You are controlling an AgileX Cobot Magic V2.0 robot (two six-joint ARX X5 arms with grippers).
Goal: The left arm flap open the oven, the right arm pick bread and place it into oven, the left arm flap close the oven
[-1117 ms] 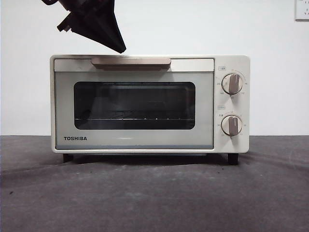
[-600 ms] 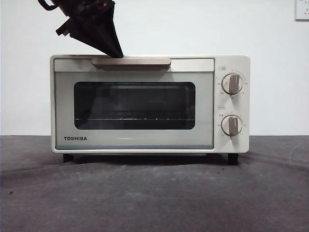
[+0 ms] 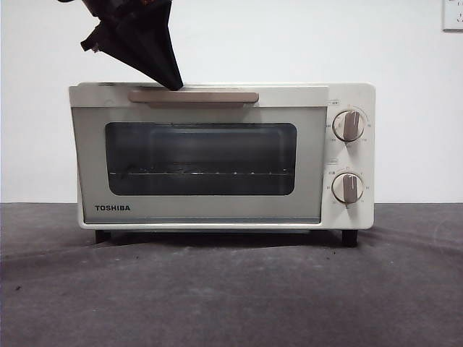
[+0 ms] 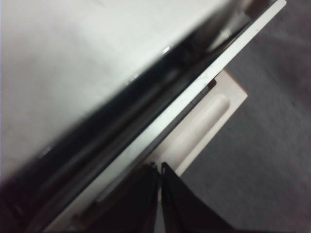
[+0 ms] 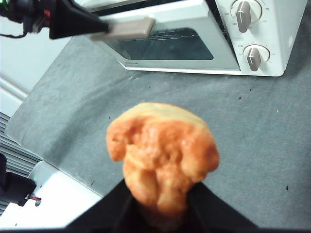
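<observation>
Nearest, right gripper: closed around base of bread, held aloft over grey desk, well short of oven. Risk: soft bun slipping or tearing under pinch; early advance striking door.

Farther, at 12 o'clock from bread: oven on desk, door cracked open at top. Left gripper, pressed together and holding nothing, tip touching bar handle near its 9 o'clock end. Risk: off-centre, unclamped contact sliding off handle, letting door snap back or drop hard.
</observation>
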